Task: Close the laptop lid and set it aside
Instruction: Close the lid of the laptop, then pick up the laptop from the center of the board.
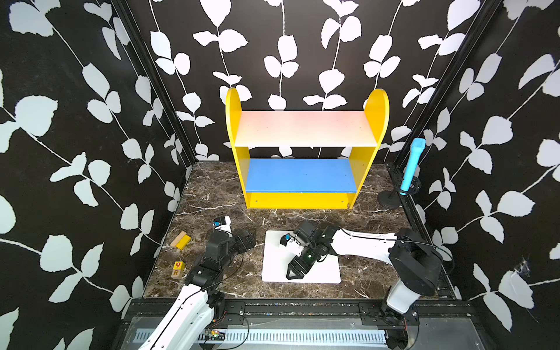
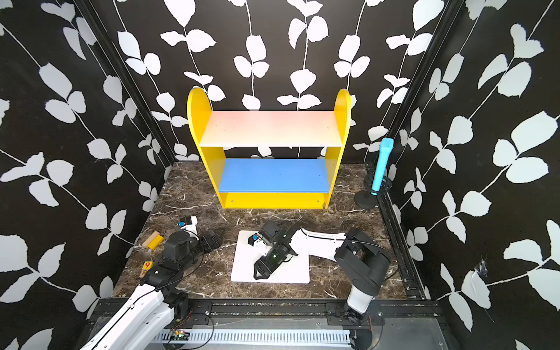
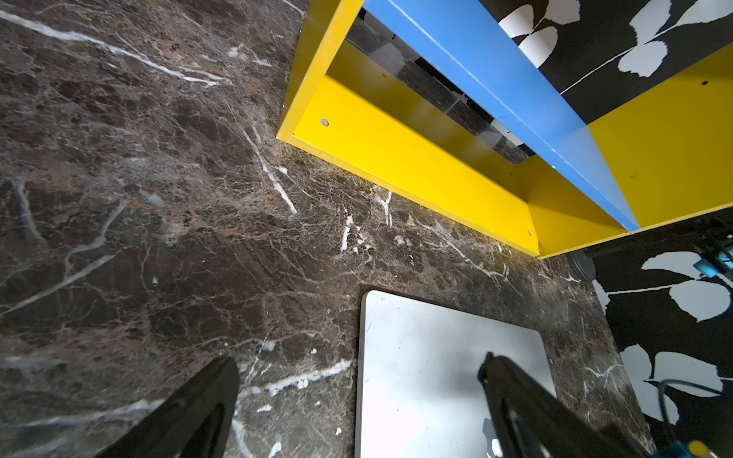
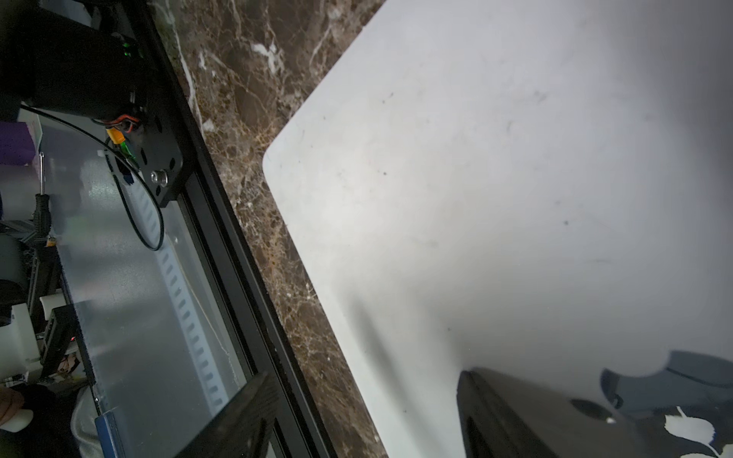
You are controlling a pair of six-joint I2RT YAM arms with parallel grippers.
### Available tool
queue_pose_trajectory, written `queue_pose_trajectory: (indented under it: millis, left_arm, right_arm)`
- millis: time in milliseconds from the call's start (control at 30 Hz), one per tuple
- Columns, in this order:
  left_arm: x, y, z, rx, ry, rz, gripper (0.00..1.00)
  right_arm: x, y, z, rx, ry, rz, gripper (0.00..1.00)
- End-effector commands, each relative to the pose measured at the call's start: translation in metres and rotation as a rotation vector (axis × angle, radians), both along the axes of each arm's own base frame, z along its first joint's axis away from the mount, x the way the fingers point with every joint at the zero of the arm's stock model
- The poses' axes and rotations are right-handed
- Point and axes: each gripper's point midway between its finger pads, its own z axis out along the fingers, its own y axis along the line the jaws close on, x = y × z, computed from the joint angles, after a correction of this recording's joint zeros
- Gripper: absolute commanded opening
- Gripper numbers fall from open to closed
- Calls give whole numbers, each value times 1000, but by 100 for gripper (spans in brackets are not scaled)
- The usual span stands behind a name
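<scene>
The laptop lies shut and flat on the marble table in front of the shelf, its silver-white laptop lid [image 1: 328,269] [image 2: 298,271] facing up. My right gripper [image 1: 293,273] [image 2: 260,273] hovers low over the lid's front-left part, open and holding nothing. In the right wrist view the lid [image 4: 476,178] fills the right part of the frame; one finger [image 4: 499,412] is over it and the other beyond its edge. My left gripper [image 1: 248,238] [image 2: 216,238] is open just left of the laptop. In the left wrist view it [image 3: 357,359] straddles the edge of the lid [image 3: 420,357].
A yellow shelf [image 1: 368,169] with a pale pink top board and a blue lower board stands at the back. At the back right a blue microphone [image 1: 412,165] rests on a black stand. Wooden blocks [image 1: 181,240] and a numbered block [image 1: 177,269] lie at the left.
</scene>
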Motion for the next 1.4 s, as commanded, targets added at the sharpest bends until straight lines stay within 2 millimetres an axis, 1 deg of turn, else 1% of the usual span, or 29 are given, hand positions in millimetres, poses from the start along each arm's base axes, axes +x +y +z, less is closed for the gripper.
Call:
queue_pose_trajectory:
  millis: [0,67,100,167,267,300,367,433,500,667,767,900,1100,1233,1367]
  left_arm:
    - [-6,-2,-10,12,44,-23,98]
    - [-7,-3,-11,18,61,-31,98]
    - [-8,-4,-12,20,69,-38,99]
    - [-11,-4,-13,28,89,-45,98]
    - [-14,-4,-17,39,122,-56,98]
    - [-16,-5,-18,42,136,-61,98]
    - [-18,-5,-21,48,159,-71,99]
    - [-19,-7,-23,50,183,-81,99]
    - [-21,-9,-25,53,205,-92,99]
    - [-24,-12,-29,53,251,-115,99]
    - [-28,-15,-33,44,281,-133,98]
    - [-33,-23,-38,33,315,-163,95]
    - [-44,-35,-46,45,372,-218,95]
    - [-52,-43,-52,50,401,-256,96]
    - [-60,-52,-58,46,431,-294,95]
  right_arm:
    - [4,-8,4,-7,-43,-37,75]
    - [8,-14,10,5,-56,-78,76]
    - [13,-17,18,20,-74,-107,76]
    - [20,-27,26,35,-92,-171,77]
    - [31,-49,36,52,-122,-286,79]
    - [35,-59,39,54,-132,-345,81]
    - [42,-74,44,63,-146,-437,83]
    - [46,-88,43,67,-139,-525,85]
    - [49,-102,40,65,-129,-611,88]
    - [51,-135,27,53,-95,-800,91]
    - [48,-154,19,50,-70,-901,93]
    - [41,-173,9,43,-32,-997,94]
    - [28,-192,-4,10,11,-1076,95]
    - [20,-197,-14,10,56,-1103,95]
    - [12,-197,-24,22,102,-1109,94]
